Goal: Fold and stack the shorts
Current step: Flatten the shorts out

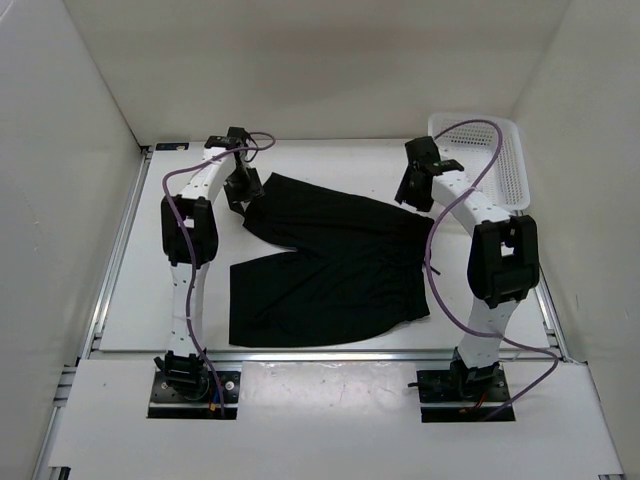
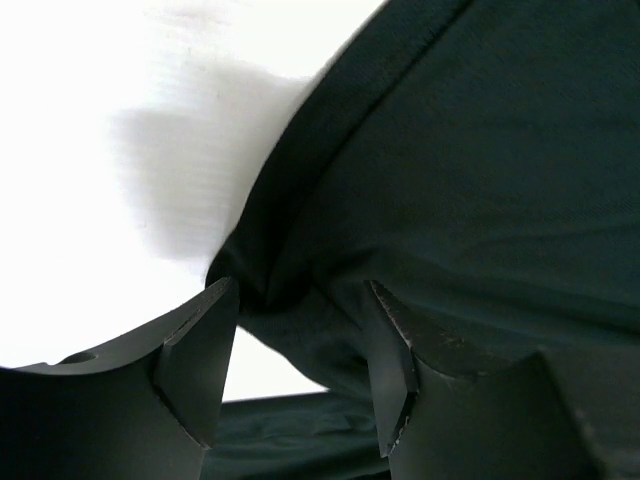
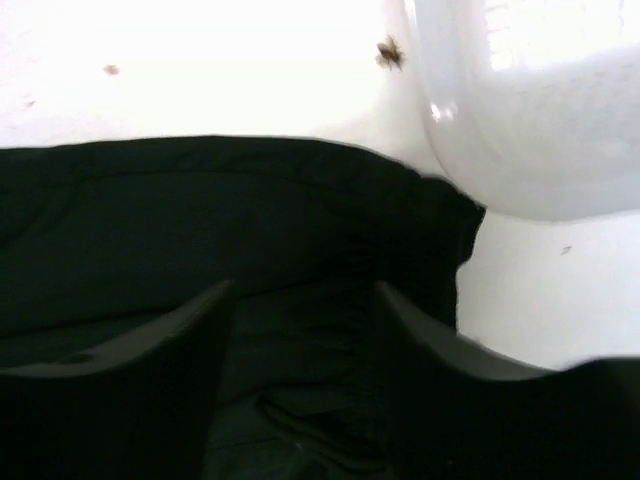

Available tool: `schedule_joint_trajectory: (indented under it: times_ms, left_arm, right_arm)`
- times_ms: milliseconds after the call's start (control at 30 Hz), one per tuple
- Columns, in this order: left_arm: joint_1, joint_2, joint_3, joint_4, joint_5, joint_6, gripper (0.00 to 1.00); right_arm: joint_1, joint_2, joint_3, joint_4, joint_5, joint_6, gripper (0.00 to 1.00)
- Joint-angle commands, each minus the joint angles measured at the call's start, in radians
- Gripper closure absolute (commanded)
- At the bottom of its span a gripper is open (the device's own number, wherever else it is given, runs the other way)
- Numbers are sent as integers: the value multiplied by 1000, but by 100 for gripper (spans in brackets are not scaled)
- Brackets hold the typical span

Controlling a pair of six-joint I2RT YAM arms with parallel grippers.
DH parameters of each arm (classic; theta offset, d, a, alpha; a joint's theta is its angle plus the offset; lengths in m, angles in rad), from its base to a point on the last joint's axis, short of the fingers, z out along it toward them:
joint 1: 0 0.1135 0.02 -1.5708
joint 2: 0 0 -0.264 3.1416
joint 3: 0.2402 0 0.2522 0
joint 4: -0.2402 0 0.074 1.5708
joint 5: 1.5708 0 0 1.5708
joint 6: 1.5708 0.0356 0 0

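Your left gripper [image 2: 300,325] has its fingers spread, and a bunched leg hem of the shorts [image 2: 480,180] sits between the tips, not clamped. The right gripper [image 3: 303,292] is spread too, waistband corner under and ahead of its tips, basket [image 3: 530,130] just beyond the right finger. Risks: close shallow and the hem slips out or you catch one layer. An uneven lift skews the fold. The right finger may clip the basket rim.

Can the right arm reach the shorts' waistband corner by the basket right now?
Probably yes: the right gripper is open right at the waistband corner of the shorts, nothing lies between them, and the white basket sits off to one side.
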Motion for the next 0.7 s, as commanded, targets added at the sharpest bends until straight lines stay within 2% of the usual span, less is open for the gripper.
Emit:
schedule_joint_trajectory:
  times_ms: [0, 33, 133, 333, 500, 667]
  left_arm:
    - [-4, -121, -12, -2, -5, 9, 37]
    - [-4, -121, -12, -2, -5, 9, 37]
    - [-4, -130, -23, -2, -24, 9, 38]
    - [-4, -159, -69, -11, -34, 9, 38]
    - [5, -179, -90, -11, -47, 18, 39]
    - [5, -199, -101, -2, -47, 18, 39]
  right_arm:
    - [4, 2, 93, 6, 54, -38, 53]
    - [4, 16, 131, 6, 54, -50, 75]
    - [-20, 118, 235, -22, 45, -72, 93]
    - [-98, 229, 358, -89, 82, -72, 93]
    - [-157, 238, 358, -118, 162, -54, 93]
    - [-178, 180, 302, -118, 183, -43, 93]
